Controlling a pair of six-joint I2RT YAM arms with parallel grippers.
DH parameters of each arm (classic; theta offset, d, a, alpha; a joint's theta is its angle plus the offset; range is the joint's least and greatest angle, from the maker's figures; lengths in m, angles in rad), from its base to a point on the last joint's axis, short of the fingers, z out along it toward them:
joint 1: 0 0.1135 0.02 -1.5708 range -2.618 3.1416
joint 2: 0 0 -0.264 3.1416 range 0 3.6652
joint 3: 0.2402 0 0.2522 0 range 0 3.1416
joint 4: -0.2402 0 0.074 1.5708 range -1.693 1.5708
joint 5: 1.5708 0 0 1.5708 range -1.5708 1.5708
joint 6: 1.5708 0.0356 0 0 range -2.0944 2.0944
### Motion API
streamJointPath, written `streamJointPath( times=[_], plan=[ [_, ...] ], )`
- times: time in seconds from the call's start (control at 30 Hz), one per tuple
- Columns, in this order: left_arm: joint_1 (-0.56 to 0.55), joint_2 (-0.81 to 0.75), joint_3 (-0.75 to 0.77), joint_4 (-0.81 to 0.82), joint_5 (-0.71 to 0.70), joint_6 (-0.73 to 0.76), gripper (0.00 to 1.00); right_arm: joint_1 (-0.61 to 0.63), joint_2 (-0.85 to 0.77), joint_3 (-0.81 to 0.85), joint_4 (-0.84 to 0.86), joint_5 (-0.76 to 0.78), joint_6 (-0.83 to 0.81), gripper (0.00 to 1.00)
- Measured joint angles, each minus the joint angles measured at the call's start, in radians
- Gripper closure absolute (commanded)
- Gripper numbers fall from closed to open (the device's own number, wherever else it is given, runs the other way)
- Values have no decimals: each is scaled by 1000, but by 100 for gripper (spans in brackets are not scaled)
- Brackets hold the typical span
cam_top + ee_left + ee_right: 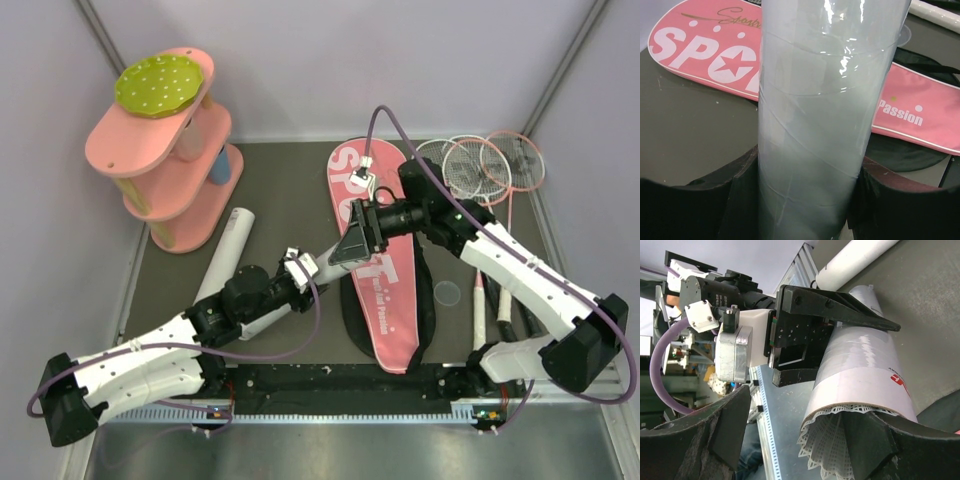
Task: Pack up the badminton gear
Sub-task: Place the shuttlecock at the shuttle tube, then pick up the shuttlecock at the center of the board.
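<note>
Left end effector (807, 197) grips tube (815, 100) | right end effector (802, 415) spread at rim (850, 409)

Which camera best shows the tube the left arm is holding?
Right wrist: it shows the tube lengthwise, down to its open end with white netting inside. Left wrist shows only its side wall up close; the top view mostly hides it.

tube (810, 125): ends cut off | bag (705, 50): lettering part-hidden by tube | rackets (495, 160): shafts under right arm (520, 265)

Bag (395, 300) mid-table — rackets (482, 163) to its right, shelf (125, 145) far left
</note>
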Motion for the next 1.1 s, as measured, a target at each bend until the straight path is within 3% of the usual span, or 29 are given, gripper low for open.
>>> streamJointPath(
  times=[0.13,0.23,0.43,0.57,0.7,0.9,1.1],
  plan=[
    [0,-2,0,-8,-9,0,77,-1,-3,-10,21,2,13,23],
    [-5,-3,0,-7,-24,-3,77,-47,-32,-25,31,-3,26,12],
    [-10,-13,-8,6,-80,-15,77,-459,-221,-116,98,62,75,7],
    [-10,-21,-10,5,-86,-22,77,-602,-252,-165,130,121,111,11],
    [-10,-35,-10,0,-85,-31,76,-618,-140,-134,19,407,106,11],
    [-11,-63,-15,-3,-71,-53,76,-624,214,2,-119,973,115,13],
    [-11,-72,-19,-2,-52,-54,76,-626,562,253,-186,1305,90,22]
  ],
)
